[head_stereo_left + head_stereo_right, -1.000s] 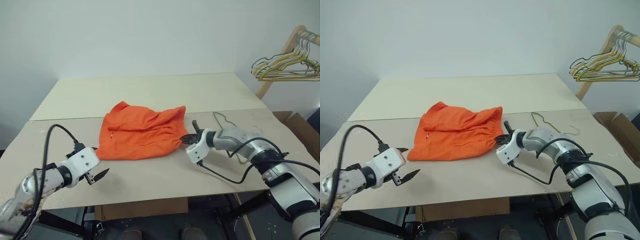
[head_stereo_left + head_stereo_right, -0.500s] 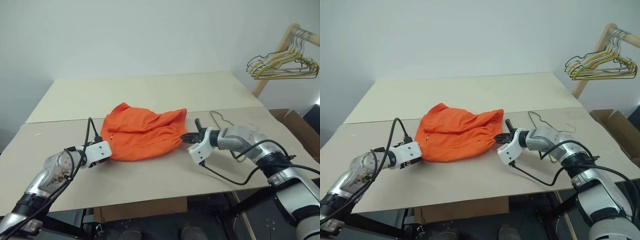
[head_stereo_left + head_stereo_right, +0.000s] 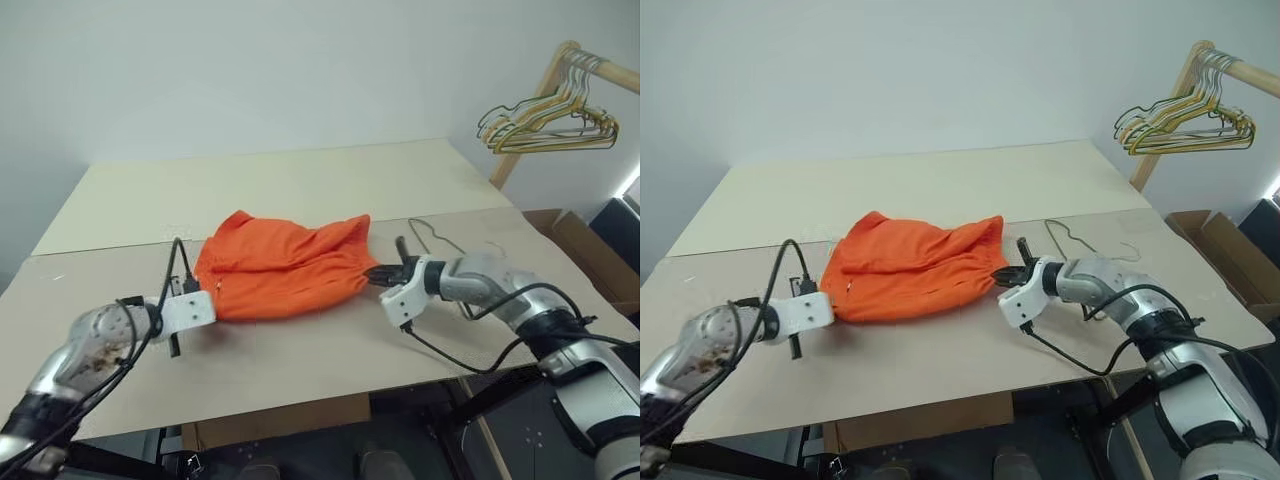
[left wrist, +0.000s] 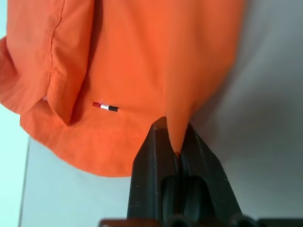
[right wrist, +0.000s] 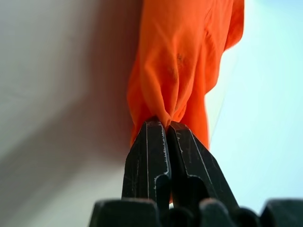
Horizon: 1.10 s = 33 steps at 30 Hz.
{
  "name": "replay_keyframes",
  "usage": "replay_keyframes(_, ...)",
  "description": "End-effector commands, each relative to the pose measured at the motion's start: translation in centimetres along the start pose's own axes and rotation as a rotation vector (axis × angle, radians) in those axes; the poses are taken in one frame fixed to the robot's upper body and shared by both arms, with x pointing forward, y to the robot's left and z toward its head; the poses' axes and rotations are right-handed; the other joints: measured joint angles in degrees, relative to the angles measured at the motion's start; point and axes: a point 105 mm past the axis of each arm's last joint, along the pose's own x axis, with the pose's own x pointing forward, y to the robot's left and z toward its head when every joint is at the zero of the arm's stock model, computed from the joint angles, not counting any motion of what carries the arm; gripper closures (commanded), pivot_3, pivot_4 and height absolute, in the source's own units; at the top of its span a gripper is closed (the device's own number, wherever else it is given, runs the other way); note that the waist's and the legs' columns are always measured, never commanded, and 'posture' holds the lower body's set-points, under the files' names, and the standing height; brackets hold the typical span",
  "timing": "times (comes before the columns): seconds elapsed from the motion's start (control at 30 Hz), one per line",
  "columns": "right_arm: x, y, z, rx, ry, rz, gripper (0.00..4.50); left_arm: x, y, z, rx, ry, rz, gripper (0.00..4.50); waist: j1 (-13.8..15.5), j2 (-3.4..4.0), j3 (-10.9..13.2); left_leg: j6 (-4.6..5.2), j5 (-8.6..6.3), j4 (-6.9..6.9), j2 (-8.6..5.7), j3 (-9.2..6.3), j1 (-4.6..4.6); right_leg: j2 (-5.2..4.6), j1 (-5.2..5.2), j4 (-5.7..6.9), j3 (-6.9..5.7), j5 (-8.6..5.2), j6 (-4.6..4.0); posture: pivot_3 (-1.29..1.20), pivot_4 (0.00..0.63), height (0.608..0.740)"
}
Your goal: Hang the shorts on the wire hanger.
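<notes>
Orange shorts [image 3: 282, 265] lie bunched mid-counter [image 3: 300, 180]. We have both ends pinched: left gripper [image 4: 176, 150] fingers clamped on one corner, right gripper [image 5: 165, 124] fingers tight on the opposite edge. Wire hanger [image 3: 432, 240] rests just beyond, untouched; threading remains.

Pale beige table [image 3: 300, 190] against plain white wall [image 3: 250, 70]. Wooden rack [image 3: 535, 110] beside table's far right corner; cardboard box [image 3: 590, 255] below rack.

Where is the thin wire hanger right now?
The wire hanger lies flat on the table, on the robot's right, just beyond the right gripper and apart from the orange shorts.
</notes>
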Motion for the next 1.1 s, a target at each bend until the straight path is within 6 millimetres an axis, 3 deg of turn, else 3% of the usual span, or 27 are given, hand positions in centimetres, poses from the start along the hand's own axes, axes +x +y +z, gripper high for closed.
replay_keyframes(0.03, -2.1, -1.8, -0.6, 0.033, 0.013, -0.108, 4.5, -3.4, -0.1, 1.4, 0.051, -0.049, -0.05, 4.46, -0.1, 0.0, 0.0, 0.0, 0.0, 0.0, 0.01, 0.01, 0.0, -0.01, 0.0, 0.0, 0.0, 0.0, 0.01, -0.04, 0.0, 0.74)
replay_keyframes(0.23, -6.1, -0.1, 0.6, 0.148, -0.095, -0.12, 4.5, -9.1, -4.9, 2.6, 0.038, -0.067, -0.291, 4.46, 0.6, 0.01, 0.0, 0.09, -0.06, 0.01, 0.03, 0.09, 0.04, -0.05, 0.08, -0.06, 0.02, -0.02, 0.01, -0.03, 0.0, 0.74)
replay_keyframes(0.33, -7.4, 0.6, 1.4, 0.182, -0.145, -0.08, 4.5, -10.6, -6.3, 3.3, 0.037, -0.074, -0.357, 4.46, 0.8, 0.0, 0.0, 0.12, -0.07, 0.02, -0.02, 0.16, 0.08, -0.12, 0.17, -0.09, 0.0, -0.05, 0.03, -0.03, 0.0, 0.74)
replay_keyframes(0.43, -7.9, 0.4, 1.6, 0.227, -0.176, -0.062, 4.5, -10.8, -6.3, 4.0, 0.016, -0.094, -0.343, 4.46, 1.0, -0.01, 0.0, 0.12, -0.06, 0.04, 0.01, 0.23, 0.22, -0.08, 0.33, -0.12, 0.02, -0.07, 0.01, -0.03, 0.0, 0.74)
replay_keyframes(0.57, -6.4, -2.2, 0.5, 0.338, -0.156, -0.158, 4.5, -9.3, -3.2, 4.4, 0.013, -0.129, -0.197, 4.46, 1.0, -0.05, 0.0, 0.14, -0.07, 0.03, 0.06, 0.22, 0.51, 0.02, 0.57, -0.1, 0.03, -0.11, 0.01, -0.03, 0.0, 0.74)
replay_keyframes(0.63, -5.3, -4.5, -0.9, 0.441, -0.115, -0.242, 4.5, -8.5, -0.1, 4.8, -0.015, -0.157, -0.075, 4.46, 0.9, -0.06, 0.0, 0.13, -0.07, 0.03, 0.08, 0.22, 0.52, 0.06, 0.57, -0.1, 0.04, -0.09, -0.02, -0.03, 0.0, 0.74)
replay_keyframes(0.7, -4.2, -7.2, -3.2, 0.513, -0.038, -0.34, 4.5, -7.8, 5.0, 5.4, -0.07, -0.205, 0.101, 4.46, 1.0, -0.11, 0.1, 0.13, -0.07, 0.04, 0.07, 0.15, 0.53, 0.11, 0.59, -0.09, 0.02, -0.06, -0.01, -0.02, 0.0, 0.74)
replay_keyframes(0.83, -2.7, -13.7, -8.1, 0.587, 0.177, -0.588, 4.5, -7.7, 17.9, 5.9, -0.098, -0.177, 0.569, 4.46, 1.4, -0.19, 0.0, -0.06, 0.04, 0.09, 0.05, -0.05, 0.21, 0.19, 0.2, -0.05, -0.08, 0.15, -0.04, 0.0, 0.0, 0.74)
replay_keyframes(0.9, -3.1, -17.6, -9.4, 0.585, 0.27, -0.774, 4.5, -9.3, 24.2, 6.4, -0.113, -0.118, 0.863, 4.46, 1.1, -0.21, 0.0, -0.36, 0.22, 0.04, 0.03, -0.12, 0.08, 0.2, 0.03, -0.04, -0.1, 0.26, -0.07, 0.01, 0.0, 0.74)
replay_keyframes(1.0, -5.6, -22.8, -9.9, 0.606, 0.318, -1.112, 4.5, -12.8, 29.5, 8.0, -0.097, -0.091, 1.218, 4.46, 0.6, -0.28, 0.0, -0.64, 0.38, -0.01, -0.03, -0.13, -0.37, 0.11, -0.57, 0.37, -0.05, 0.27, -0.05, 0.01, 0.0, 0.74)
replay_keyframes(1.1, -9.1, -26.3, -8.6, 0.531, 0.262, -1.433, 4.5, -16.9, 31.8, 11.3, 0.028, -0.146, 1.485, 4.46, 0.1, -0.31, -0.1, -1.27, 0.7, 0.04, -0.21, 0.16, -1.67, -0.25, -2.19, 0.82, 0.02, 0.27, -0.01, 0.0, 0.0, 0.74)
